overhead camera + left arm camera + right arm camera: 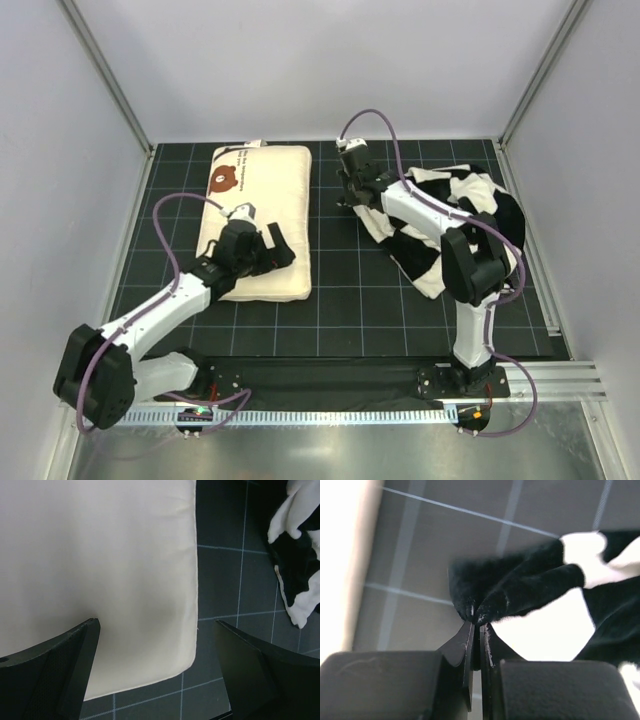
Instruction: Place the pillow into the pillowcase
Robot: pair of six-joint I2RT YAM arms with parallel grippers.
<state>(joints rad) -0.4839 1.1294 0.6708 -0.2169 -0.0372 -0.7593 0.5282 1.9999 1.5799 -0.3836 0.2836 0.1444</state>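
The cream pillow (262, 205) lies flat on the dark gridded table (340, 300) at left, its brown bear mark at the far end. My left gripper (277, 246) hovers open over the pillow's near right corner (170, 645), one finger over the cushion and one over the mat. The black-and-white checked pillowcase (450, 225) lies crumpled at right. My right gripper (352, 205) is shut on a black edge of the pillowcase (510, 592) at its left side, with fabric pinched between the fingertips (470, 640).
Grey enclosure walls and metal frame posts (105, 80) surround the mat. A metal rail (560, 375) runs along the near right edge. A strip of bare mat (330, 215) separates the pillow and the pillowcase.
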